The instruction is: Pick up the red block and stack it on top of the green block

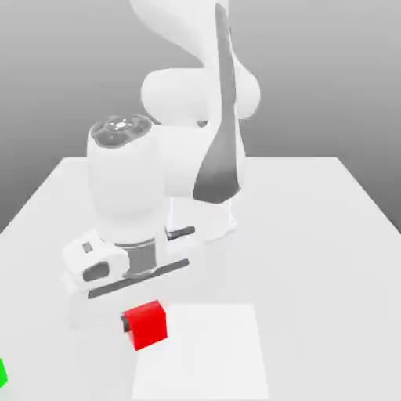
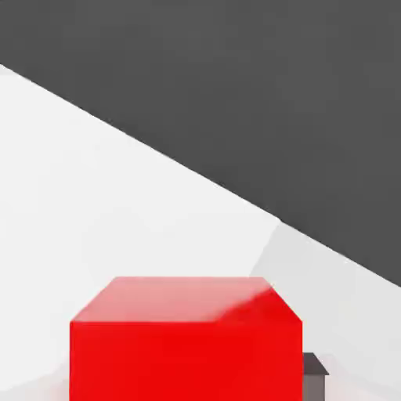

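Note:
The red block (image 1: 146, 326) sits directly under my white hand, near the front of the table. My gripper (image 1: 142, 321) is shut on the red block, and a dark fingertip (image 1: 124, 320) presses against its side. In the hand view the red block (image 2: 186, 345) looms close, with a dark fingertip (image 2: 314, 374) against one side. A sliver of the green block (image 1: 2, 373) peeks in at the exterior view's left edge, low down and well apart from the red block.
The white table (image 1: 313, 235) stretches back to the robot's base (image 1: 215, 215), which stands behind the hand. A brighter square patch (image 1: 211, 356) lies on the tabletop beside the red block. In the hand view the table's edge (image 2: 196, 176) meets a dark background.

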